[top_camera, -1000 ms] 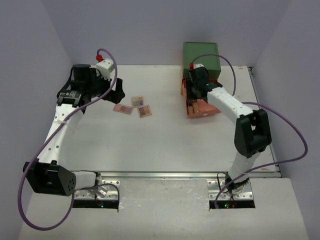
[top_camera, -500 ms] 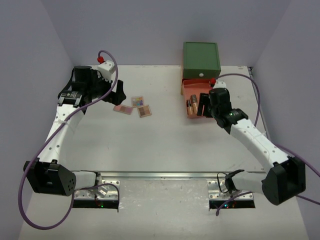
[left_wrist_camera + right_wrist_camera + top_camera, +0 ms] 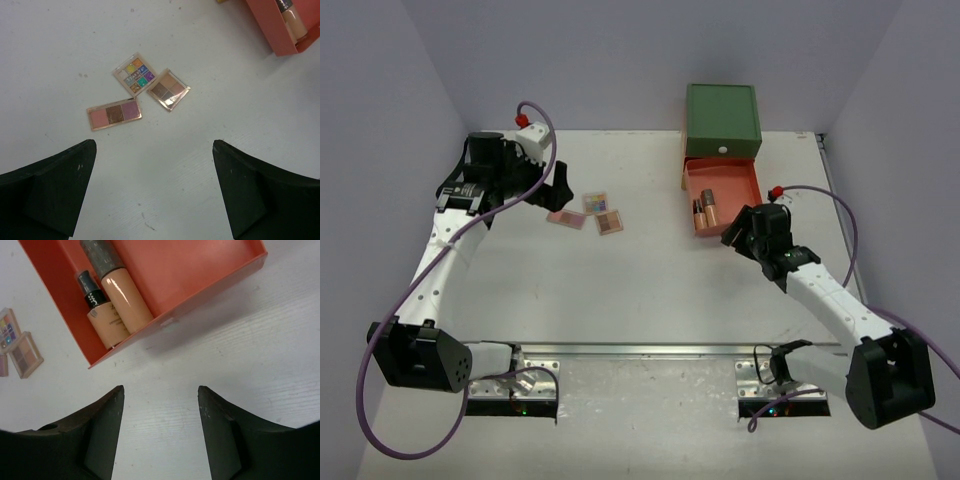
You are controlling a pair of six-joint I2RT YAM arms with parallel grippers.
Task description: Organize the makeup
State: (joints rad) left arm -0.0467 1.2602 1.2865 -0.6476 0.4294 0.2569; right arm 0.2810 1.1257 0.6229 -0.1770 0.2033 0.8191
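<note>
Judging from their look, the three palettes (image 3: 136, 75) are light, stiff and thin. They lie flat on the surface (image 3: 620, 290) in a close cluster, two of them seemingly touching at a corner. They offer little height to pinch, so a hold across two opposite edges seems best, with care that the smooth casing does not skid away. The left gripper (image 3: 152, 150) hangs over them with its jaws spread fully wide and nothing between them. The bottles (image 3: 120, 295), two that I can make out, lie side by side in the near left corner of the orange drawer (image 3: 210, 270), which is pulled out of the green chest (image 3: 722, 115). They look small, hard and rounded, likely to roll, and would best be taken across the body. The right gripper (image 3: 160, 392) stands just outside the drawer's near wall, jaws apart and empty. A second ago it was down over the drawer, partly hiding what lay in it. Since then that arm has drawn back toward its base, while the left arm and the palettes have not moved.
</note>
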